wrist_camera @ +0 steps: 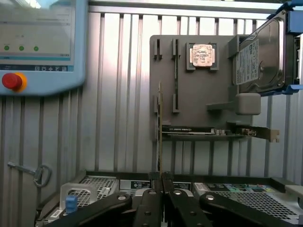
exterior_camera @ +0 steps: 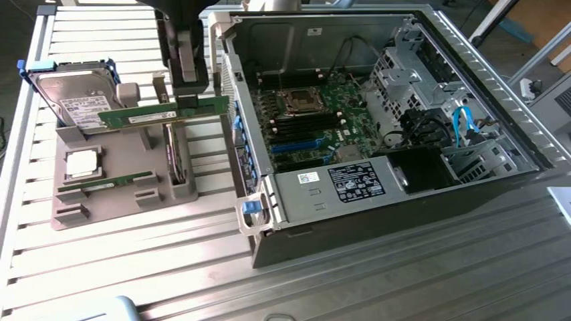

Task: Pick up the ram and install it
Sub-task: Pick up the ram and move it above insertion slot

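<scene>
Slatted metal table, seen from the exterior view, with an open computer case lying on its side toward that view's right. The green main board faces up inside the case.

A grey holder sits on the table at that view's left. It carries a hard drive standing on edge at its far end, a square silver processor lying flat, and a second green stick seated in a slot.

The gripper hangs from above, between the hard drive and the case wall. Its two fingers are pressed together on the ram. The stick is held on its long edge, roughly level, clear of the holder, with one end close beside the case.

In the wrist view the ram appears edge-on as a thin vertical line rising from the gripper, pinched between the black fingers. Beyond it lie the holder, the processor, the hard drive and a dark expansion card with metal bracket. A control pendant with a red button rests on the table, well apart from the holder.
</scene>
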{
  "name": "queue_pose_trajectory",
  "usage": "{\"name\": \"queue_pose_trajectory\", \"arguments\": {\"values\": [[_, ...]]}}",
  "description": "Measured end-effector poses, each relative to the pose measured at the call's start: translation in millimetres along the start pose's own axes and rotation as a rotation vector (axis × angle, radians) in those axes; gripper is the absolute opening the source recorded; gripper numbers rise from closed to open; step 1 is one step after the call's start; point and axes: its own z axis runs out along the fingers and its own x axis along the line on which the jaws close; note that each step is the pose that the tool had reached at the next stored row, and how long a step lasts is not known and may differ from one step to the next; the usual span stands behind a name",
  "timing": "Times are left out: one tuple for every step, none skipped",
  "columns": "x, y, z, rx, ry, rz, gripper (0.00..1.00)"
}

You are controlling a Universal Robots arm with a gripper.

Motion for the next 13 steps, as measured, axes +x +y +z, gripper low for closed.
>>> {"name": "queue_pose_trajectory", "arguments": {"values": [[0.1,-2.3,-0.1,0.0,-0.0001,0.0,0.12],[0.2,-4.4,-0.2,-0.0001,0.0,0.0,0.12],[0.4,-7.5,-0.2,-0.0001,-0.0001,0.0,0.12],[0.7,-11.7,-0.5,-0.0003,0.0,0.0,0.12],[0.8,-14.1,-0.5,-0.0003,0.0,0.0,0.12],[0.9,-16.1,-0.6,-0.0004,0.0,0.0,0.12],[1.0,-18.6,-0.7,-0.0005,-0.0001,0.0,0.12],[1.2,-22.8,-0.8,-0.0006,-0.0001,0.0,0.12],[1.5,-28.2,-1.0,-0.0007,-0.0001,0.0,0.12],[1.7,-31.8,-1.2,-0.0008,-0.0001,0.0,0.12],[1.9,-36.6,-1.3,-0.0009,-0.0001,0.0,0.12],[2.0,-38.8,-1.5,-0.001,0.0,0.0,0.12],[2.1,-41.4,-1.5,-0.001,-0.0001,0.0,0.12]]}}
